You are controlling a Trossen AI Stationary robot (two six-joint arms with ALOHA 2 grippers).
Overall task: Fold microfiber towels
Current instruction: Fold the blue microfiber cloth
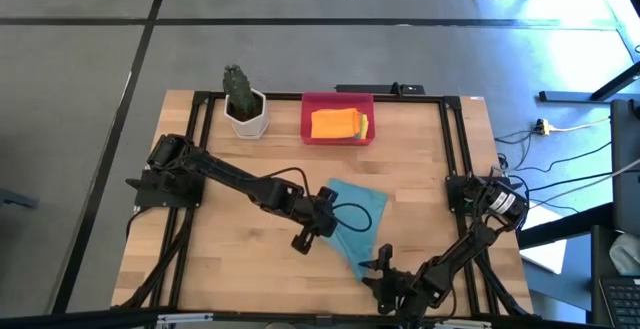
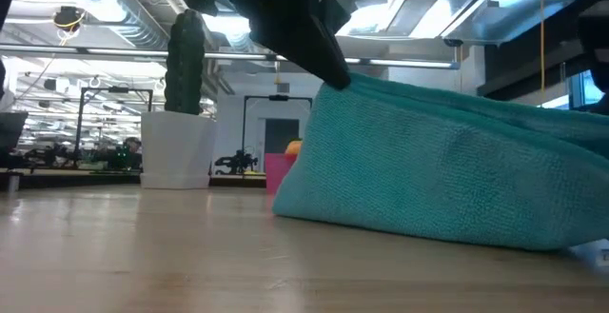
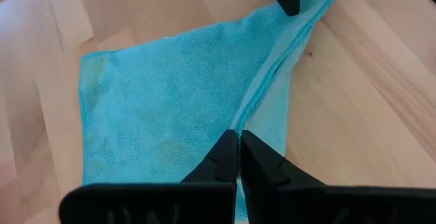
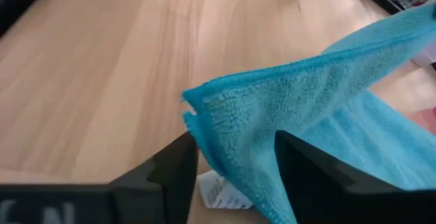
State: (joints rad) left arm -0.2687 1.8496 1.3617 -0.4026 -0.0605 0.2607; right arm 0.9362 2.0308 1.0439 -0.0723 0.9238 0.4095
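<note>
The right gripper [image 4: 235,159] straddles the teal towel's [image 1: 357,221] corner with jaws apart, low centre of the wooden table [image 1: 230,279]; the left gripper [image 3: 238,149] pinches its edge. Dark floor surrounds.

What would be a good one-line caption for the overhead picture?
Two robot arms fold a teal towel on a wooden table: left gripper pinches one edge, right gripper straddles a corner.

The left tool [image 2: 314,37] is cut off at twelve o'clock in the low view. There the teal towel [image 2: 447,161] hides most of the red tray [image 2: 278,172] and runs off at three o'clock.
</note>
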